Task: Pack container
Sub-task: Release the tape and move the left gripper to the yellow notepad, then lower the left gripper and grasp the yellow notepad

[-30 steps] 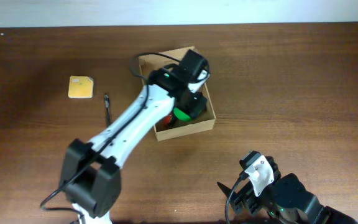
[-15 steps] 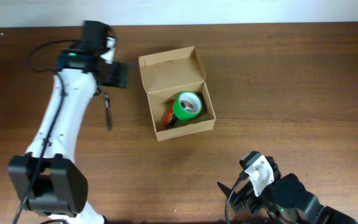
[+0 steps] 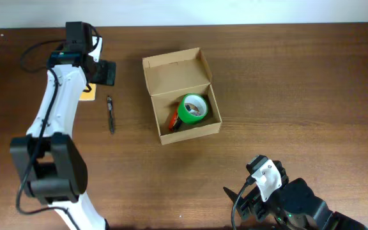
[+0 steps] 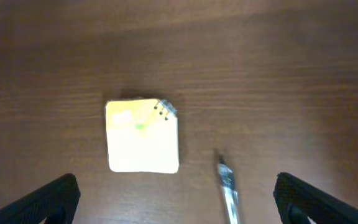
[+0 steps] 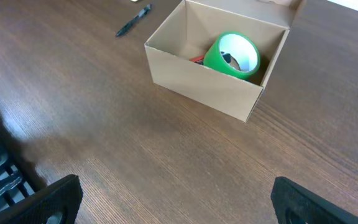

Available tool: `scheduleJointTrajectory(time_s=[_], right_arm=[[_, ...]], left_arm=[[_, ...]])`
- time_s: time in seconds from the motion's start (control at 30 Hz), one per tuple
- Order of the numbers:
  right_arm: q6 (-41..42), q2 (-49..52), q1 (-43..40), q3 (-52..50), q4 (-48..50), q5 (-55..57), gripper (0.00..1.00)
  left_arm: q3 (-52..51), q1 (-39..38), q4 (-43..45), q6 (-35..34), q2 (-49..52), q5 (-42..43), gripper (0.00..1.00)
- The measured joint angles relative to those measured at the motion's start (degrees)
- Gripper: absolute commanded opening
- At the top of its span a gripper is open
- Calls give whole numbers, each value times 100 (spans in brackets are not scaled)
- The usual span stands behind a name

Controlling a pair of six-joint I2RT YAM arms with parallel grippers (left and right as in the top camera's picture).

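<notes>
**Both tools wide open, nothing held**

The left tool point(image 4: 178, 200) hovers with its jaws spread wide above a yellow note pad point(image 4: 143, 144), touching nothing. A pen point(image 4: 227, 186) lies just beside the pad on the counter point(image 3: 299, 76). The right tool point(image 5: 179, 202) is just as wide and empty, well apart from the container point(image 3: 174, 76). The container stands mid-counter with its flap open, a green tape roll point(image 3: 192, 108) and a red item point(image 3: 173, 120) inside.

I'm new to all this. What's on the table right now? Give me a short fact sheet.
Box: lid open
Inside box: green tape roll, something red beside it
Outside box: yellow pad, pen beside it
Left tool: open, above the pad, holding nothing
Right tool: open, empty, apart from the box
</notes>
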Motion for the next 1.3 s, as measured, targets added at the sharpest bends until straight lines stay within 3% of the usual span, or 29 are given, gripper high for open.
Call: scheduleJointTrajectory(time_s=[0.7, 1.3], right_arm=[[2, 0, 0, 0, 0, 0, 99], [2, 0, 0, 0, 0, 2, 99]], left_arm=[[0, 535, 695, 295, 1309, -247, 97], [4, 1202, 649, 286, 1314, 564, 93]])
